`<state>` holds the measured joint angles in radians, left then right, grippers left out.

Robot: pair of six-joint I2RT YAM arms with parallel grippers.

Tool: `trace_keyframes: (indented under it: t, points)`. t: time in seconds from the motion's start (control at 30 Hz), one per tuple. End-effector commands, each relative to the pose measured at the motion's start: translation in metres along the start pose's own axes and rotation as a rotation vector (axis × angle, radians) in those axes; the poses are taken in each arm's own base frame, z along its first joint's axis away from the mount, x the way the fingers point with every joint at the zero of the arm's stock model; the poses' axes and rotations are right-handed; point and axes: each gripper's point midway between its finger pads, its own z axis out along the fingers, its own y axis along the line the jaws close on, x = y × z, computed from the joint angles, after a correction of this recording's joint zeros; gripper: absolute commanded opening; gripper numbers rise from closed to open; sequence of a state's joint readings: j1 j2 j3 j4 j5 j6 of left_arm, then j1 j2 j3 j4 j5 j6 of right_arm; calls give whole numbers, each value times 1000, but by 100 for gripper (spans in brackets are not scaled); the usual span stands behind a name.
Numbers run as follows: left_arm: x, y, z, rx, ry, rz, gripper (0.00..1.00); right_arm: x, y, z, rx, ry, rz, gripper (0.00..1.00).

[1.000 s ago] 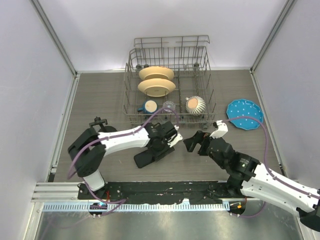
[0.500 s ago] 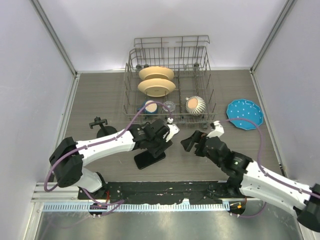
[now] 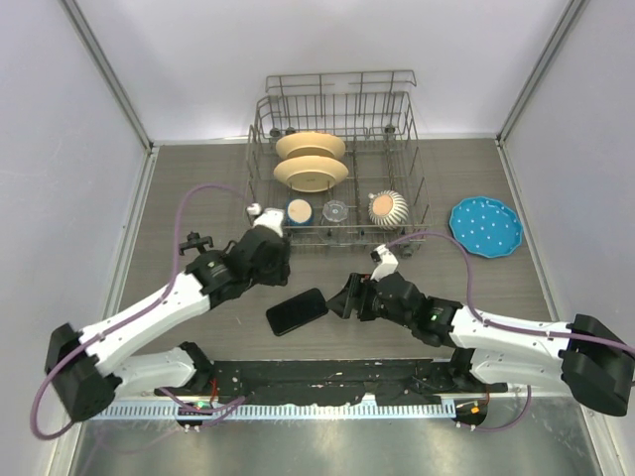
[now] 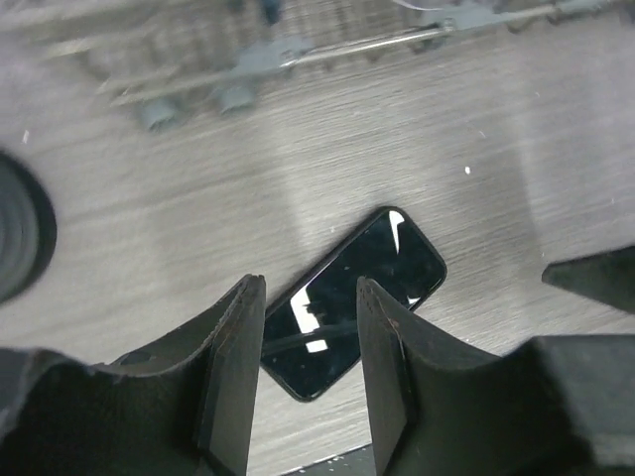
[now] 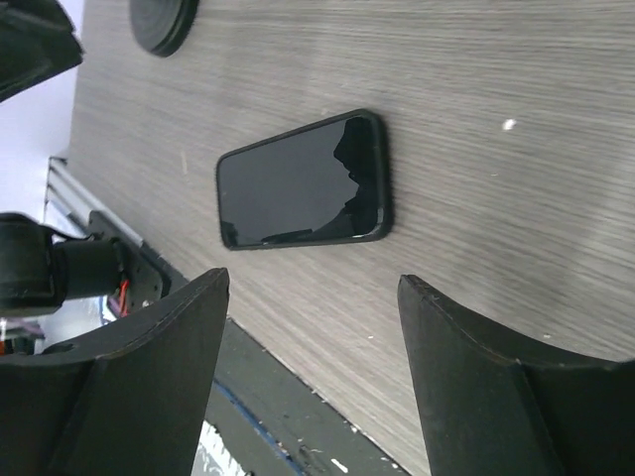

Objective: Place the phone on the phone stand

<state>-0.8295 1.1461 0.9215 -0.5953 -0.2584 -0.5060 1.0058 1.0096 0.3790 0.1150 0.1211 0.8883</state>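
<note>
Wood-grain table (image 3: 198, 178). Right gripper (image 5: 313, 283), jaws apart and empty, sits just beside the phone (image 3: 297, 311) lying flat; it should straddle the long edges squarely. Left gripper (image 4: 310, 288) is parted and empty. Phone stand (image 5: 164, 20) is well apart.

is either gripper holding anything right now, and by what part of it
Nothing is held. The phone lies flat on the table, untouched; the left gripper and the right gripper are both open and empty near it.
</note>
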Motion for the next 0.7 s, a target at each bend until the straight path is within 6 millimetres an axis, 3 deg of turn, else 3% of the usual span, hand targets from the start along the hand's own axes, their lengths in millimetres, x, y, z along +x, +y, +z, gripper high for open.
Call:
trace_keyframes:
  t: [0.0,0.13,0.33,0.5,0.67]
  points:
    - [0,42,-6,-159,-166,-389,45,-15,35,0,-133,-75,-17,73]
    - [16,70,5,-274,-157,-482,37,-11,36,0,-144,-69,-15,67]
    - [30,72,33,-341,-91,-474,30,-6,26,1,-135,-78,19,66]
    - [55,72,56,-373,-16,-479,26,-6,24,-6,-135,-81,31,65]
    - [75,71,64,-392,55,-499,21,-12,23,-15,-133,-109,42,68]
